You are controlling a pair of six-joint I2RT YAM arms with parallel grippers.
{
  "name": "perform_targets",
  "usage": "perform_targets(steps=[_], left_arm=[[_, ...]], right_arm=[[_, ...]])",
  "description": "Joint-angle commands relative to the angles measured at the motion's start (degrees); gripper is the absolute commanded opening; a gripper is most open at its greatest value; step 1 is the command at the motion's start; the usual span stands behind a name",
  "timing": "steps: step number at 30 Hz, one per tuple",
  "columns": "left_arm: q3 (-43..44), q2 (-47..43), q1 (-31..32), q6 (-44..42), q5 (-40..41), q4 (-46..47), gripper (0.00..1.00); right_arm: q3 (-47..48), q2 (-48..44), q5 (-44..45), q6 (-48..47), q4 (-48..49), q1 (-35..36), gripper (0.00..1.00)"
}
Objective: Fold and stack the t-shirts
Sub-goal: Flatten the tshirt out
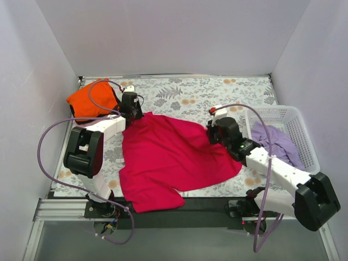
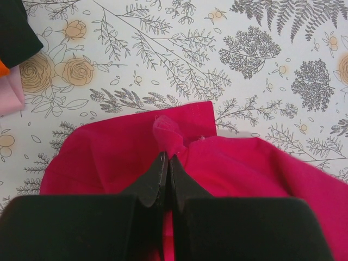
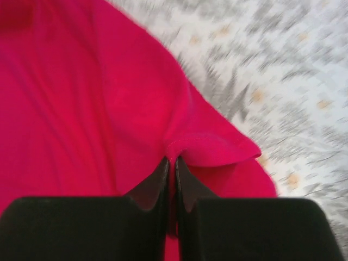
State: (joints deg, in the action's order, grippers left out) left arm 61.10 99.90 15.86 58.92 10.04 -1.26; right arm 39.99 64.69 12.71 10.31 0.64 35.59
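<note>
The crimson-magenta t-shirt lies spread across the middle of the floral table, one part hanging over the near edge. My left gripper is shut on its far left corner, pinching a small bunch of cloth. My right gripper is shut on its right edge at a hem fold. The orange t-shirt sits folded at the far left, with a strip of pale pink t-shirt beside it in the left wrist view. The lavender t-shirt lies crumpled in the basket.
A white lattice basket stands at the right edge of the table. White walls enclose the table on three sides. The black front rail runs along the near edge between the arm bases.
</note>
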Motion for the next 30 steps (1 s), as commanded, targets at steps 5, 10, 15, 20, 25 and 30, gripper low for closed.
perform_targets(steps=[5, 10, 15, 20, 25, 30], left_arm=[[-0.37, -2.25, -0.12, -0.47, 0.86, 0.38, 0.0], [-0.37, -2.25, -0.12, -0.47, 0.68, 0.29, 0.0], [-0.28, -2.16, -0.12, -0.38, 0.33, 0.29, 0.0], [-0.37, -2.34, -0.12, -0.38, 0.33, 0.29, 0.0], [-0.37, -2.16, -0.12, -0.47, 0.15, 0.29, 0.0], [-0.37, -2.07, -0.12, -0.56, 0.24, 0.29, 0.0]], right_arm=[[-4.83, 5.36, -8.93, 1.12, -2.66, 9.04, 0.07], [-5.18, 0.46, 0.45, 3.31, -4.69, 9.41, 0.64], [-2.81, -2.28, 3.81, 4.02, -4.42, 8.53, 0.74], [-1.67, 3.24, 0.49, 3.76, -2.15, 1.08, 0.71], [-2.46, 8.6, -2.06, 3.41, 1.89, -3.07, 0.68], [-2.99, 12.12, -4.44, 3.05, 5.15, -6.32, 0.66]])
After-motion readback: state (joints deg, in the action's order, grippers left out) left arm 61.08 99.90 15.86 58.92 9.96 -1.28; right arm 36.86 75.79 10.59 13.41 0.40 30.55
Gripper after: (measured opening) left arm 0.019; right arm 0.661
